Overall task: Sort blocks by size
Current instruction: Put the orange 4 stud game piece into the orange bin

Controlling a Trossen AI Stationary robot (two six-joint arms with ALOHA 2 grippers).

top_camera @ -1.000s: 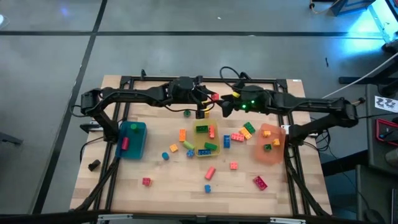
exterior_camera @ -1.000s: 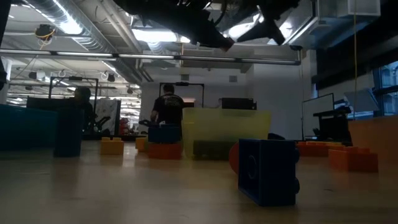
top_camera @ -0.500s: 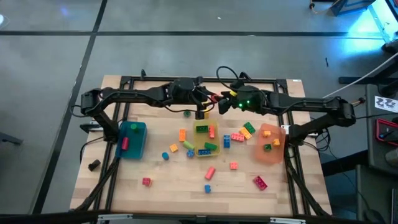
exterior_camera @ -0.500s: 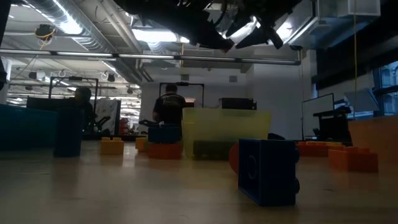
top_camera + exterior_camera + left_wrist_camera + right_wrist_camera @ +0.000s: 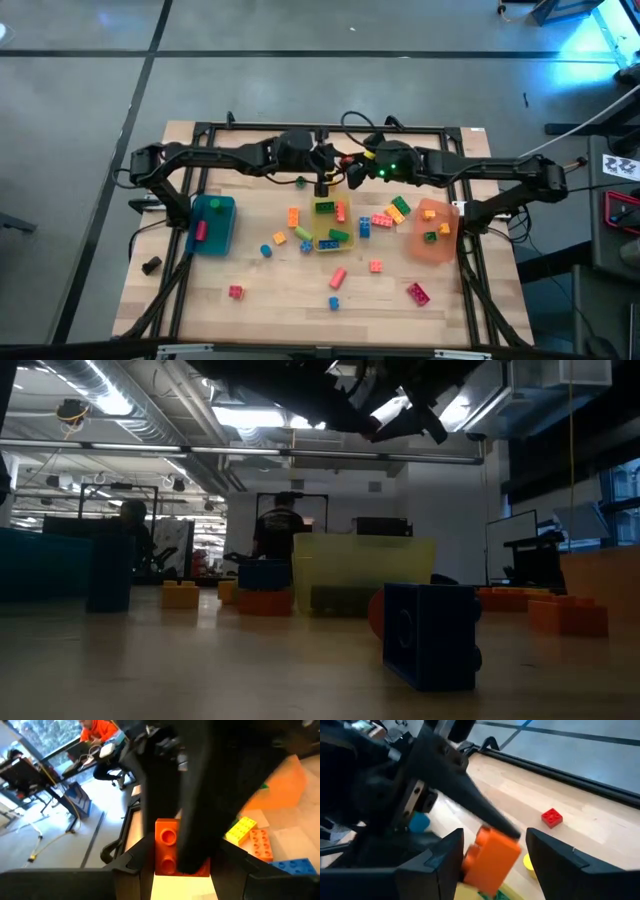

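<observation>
Both grippers meet above the table's far middle, over the yellow bin (image 5: 326,226). My left gripper (image 5: 322,178) is shut on an orange studded brick (image 5: 166,851). My right gripper (image 5: 352,176) is open, with one finger on either side of the same brick (image 5: 492,856). Many small blocks lie loose on the wood around the bins, such as a red one (image 5: 417,292) and a pink one (image 5: 338,276). Both grippers show high at the top of the low view (image 5: 375,405). My left gripper pinches the orange brick between its two fingers, lifted clear of the table; one fingertip (image 5: 507,830) lies on the brick's upper edge (image 5: 495,836). The right arm's finger covers part of the brick in the left wrist view. My right gripper: I cannot tell whether its fingers touch the brick.
A blue bin (image 5: 212,226) with a red block stands at the left. An orange bin (image 5: 436,234) with blocks stands at the right. The yellow bin holds several blocks. A small dark object (image 5: 151,265) lies near the left edge. People stand in the room behind.
My right gripper has stayed close up to my left gripper and the orange brick it holds. My left gripper has stayed about where it was.
</observation>
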